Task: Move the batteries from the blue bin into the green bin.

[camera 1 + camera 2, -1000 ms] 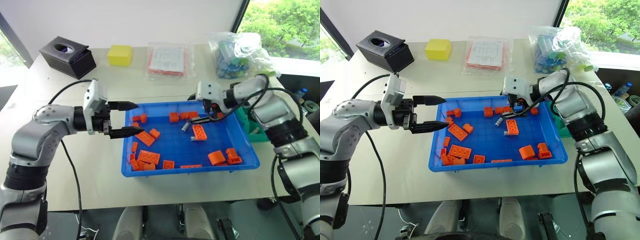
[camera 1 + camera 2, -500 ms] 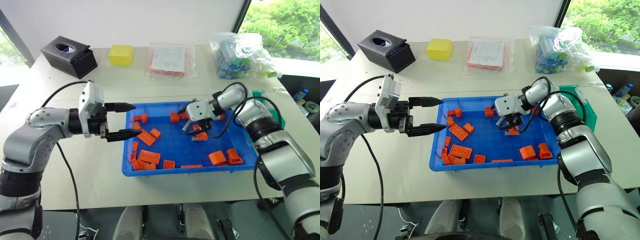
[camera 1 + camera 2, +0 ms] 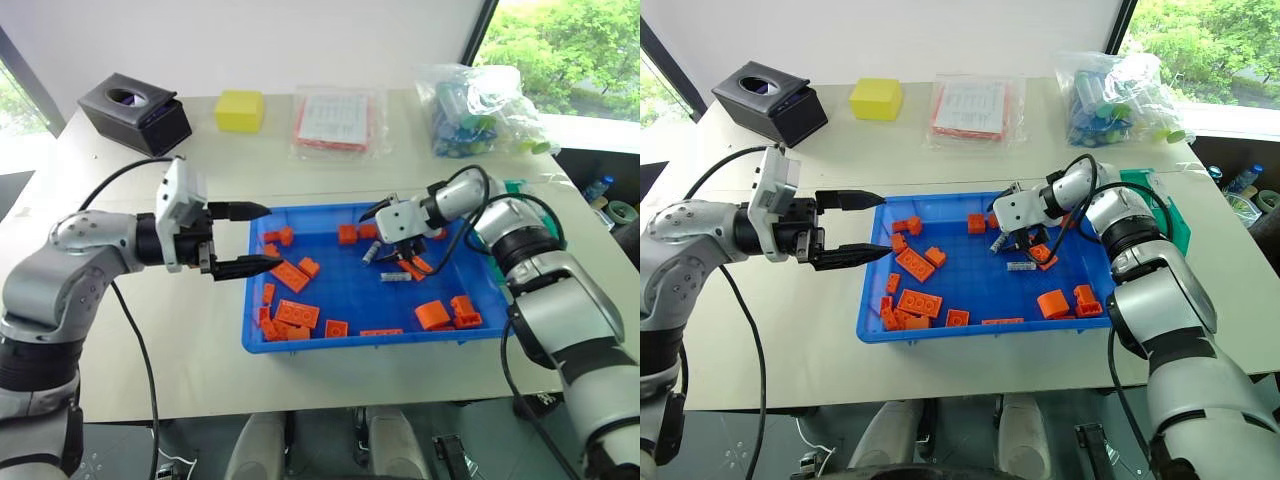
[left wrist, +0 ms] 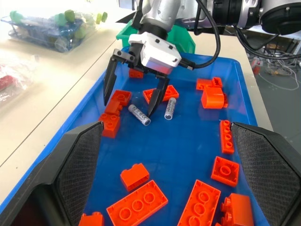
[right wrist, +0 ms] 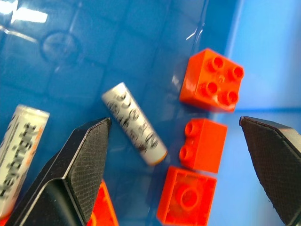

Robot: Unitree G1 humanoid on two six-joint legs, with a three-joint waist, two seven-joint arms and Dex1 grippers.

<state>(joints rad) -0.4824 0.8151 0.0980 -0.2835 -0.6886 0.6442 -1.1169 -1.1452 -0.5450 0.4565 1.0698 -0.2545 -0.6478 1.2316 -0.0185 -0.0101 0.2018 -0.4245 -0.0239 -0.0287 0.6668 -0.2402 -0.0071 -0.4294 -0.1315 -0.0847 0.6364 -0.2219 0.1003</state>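
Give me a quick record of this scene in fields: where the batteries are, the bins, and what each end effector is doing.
batteries: two, lying on the blue bin floor among orange bricks
blue bin: centre of table
green bin: beside the blue bin, on the robot's right
right end effector: open, pointing down over one battery, nothing held
left end effector: open, level, at the blue bin's left rim, nothing held
progress: no battery seen in the green bin

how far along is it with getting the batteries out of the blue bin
Nothing looks moved yet: two batteries lie on the blue bin floor among orange bricks. In hand: the right gripper, open, is poised over one battery, nothing gripped. The left gripper is open and empty. Left: grasp and carry to the green bin.
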